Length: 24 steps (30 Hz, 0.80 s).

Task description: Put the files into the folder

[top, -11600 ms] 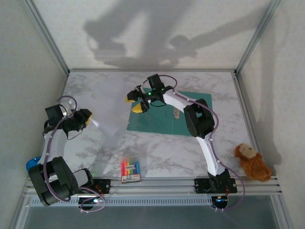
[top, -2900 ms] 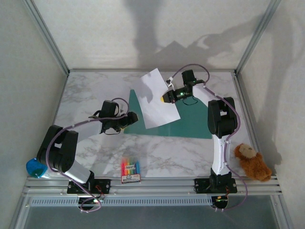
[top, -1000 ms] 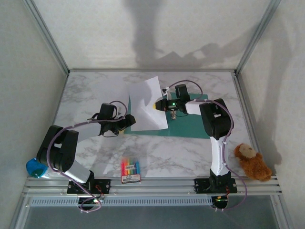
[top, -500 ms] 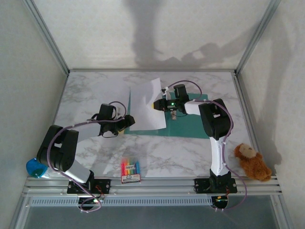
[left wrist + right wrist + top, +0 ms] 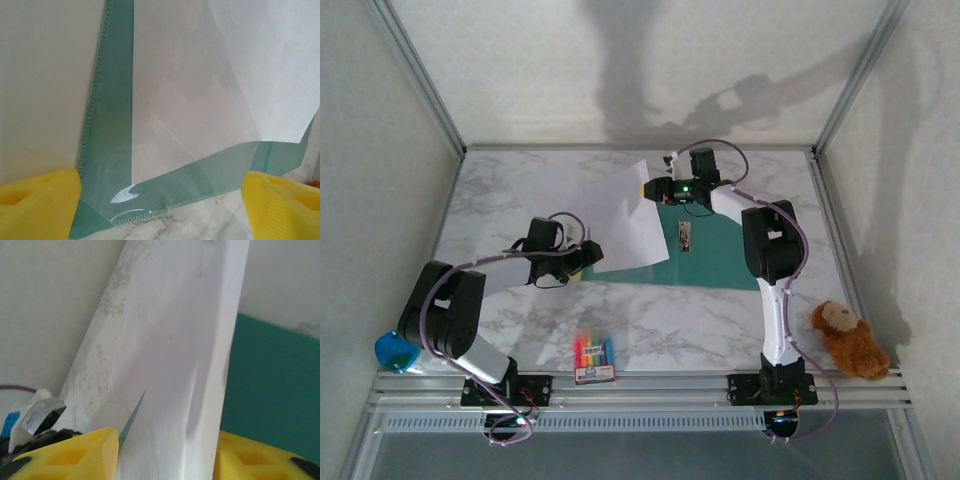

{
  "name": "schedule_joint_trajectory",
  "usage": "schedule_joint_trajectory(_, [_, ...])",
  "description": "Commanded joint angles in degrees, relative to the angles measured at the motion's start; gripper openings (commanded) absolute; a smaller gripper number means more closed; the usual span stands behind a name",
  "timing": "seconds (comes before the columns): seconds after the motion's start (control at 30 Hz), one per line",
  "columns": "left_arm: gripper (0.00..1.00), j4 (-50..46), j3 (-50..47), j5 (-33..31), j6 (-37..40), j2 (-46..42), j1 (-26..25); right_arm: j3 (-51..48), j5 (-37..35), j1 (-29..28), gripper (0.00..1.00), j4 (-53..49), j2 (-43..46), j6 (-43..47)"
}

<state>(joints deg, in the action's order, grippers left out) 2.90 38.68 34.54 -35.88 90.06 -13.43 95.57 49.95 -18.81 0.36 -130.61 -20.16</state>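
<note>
left end effector (image 5: pixel 586 253): being held released, pads (image 5: pixel 42 197) wide apart, at folder (image 5: pixel 720 245) left edge
right end effector (image 5: pixel 652 188): being held released at file (image 5: pixel 625 222) upper right corner
file: being borne on folder's left part, frame centre
folder: being carried flat by worktop (image 5: pixel 510 190)

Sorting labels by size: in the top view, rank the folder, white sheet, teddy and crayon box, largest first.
1. folder, though partly covered
2. sheet
3. teddy
4. crayon box
</note>
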Motion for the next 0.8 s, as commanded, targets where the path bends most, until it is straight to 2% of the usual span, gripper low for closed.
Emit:
schedule_joint_trajectory(0.0, [0.84,-0.83,0.79,0.66,-0.07,0.52,0.3,5.8,3.17,0.28,0.49,-7.47,-4.2,2.12])
schedule_joint_trajectory(0.4, [0.84,-2.33,0.96,0.31,0.37,-0.51,0.42,21.5,6.14,0.35,0.48,-19.15,-13.49,5.2])
schedule_joint_trajectory(0.77, [0.84,-3.2,1.41,0.44,0.63,-0.96,0.6,31.93,2.36,-0.48,0.41,-29.4,-18.43,8.95])
